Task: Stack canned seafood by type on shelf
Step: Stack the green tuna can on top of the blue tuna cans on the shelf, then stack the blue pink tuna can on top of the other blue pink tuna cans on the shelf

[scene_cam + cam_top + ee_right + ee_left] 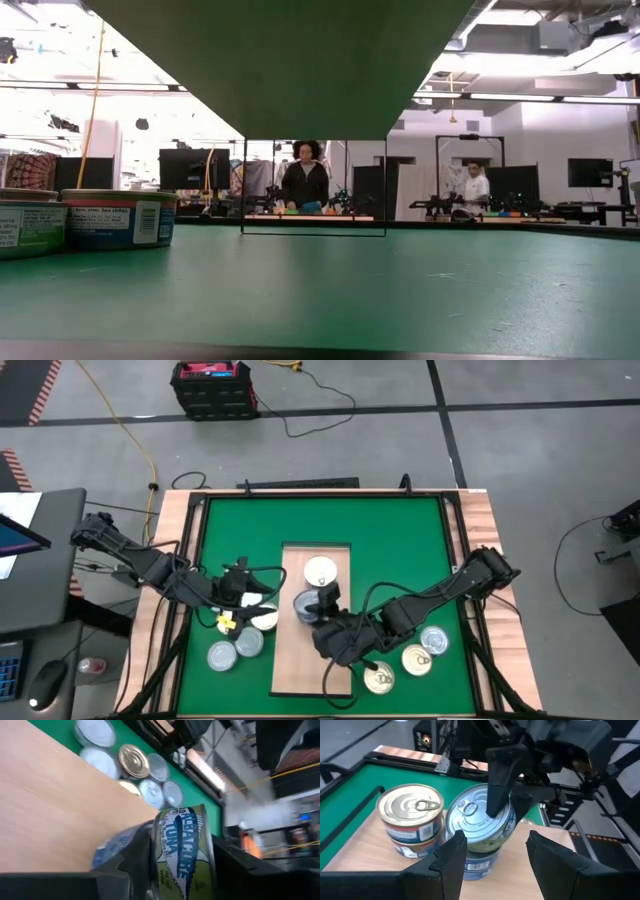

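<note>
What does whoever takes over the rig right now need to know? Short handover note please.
Right gripper: shut on a silver-lidded albacore tuna tin, tilted on top of a blue-labelled tin on the pale wooden shelf board.
Left gripper: open, empty, facing that stack from the left side.
Done: a gold-topped stack of two tins stands beside it on the board.
Left: seat and release the tuna tin; loose round tins lie on the green mat left of the board, more to its right.

Right gripper (175,865) clamps a green-labelled tuna tin (181,851) over the pale shelf (55,805); loose cans (134,761) lie beyond.
</note>
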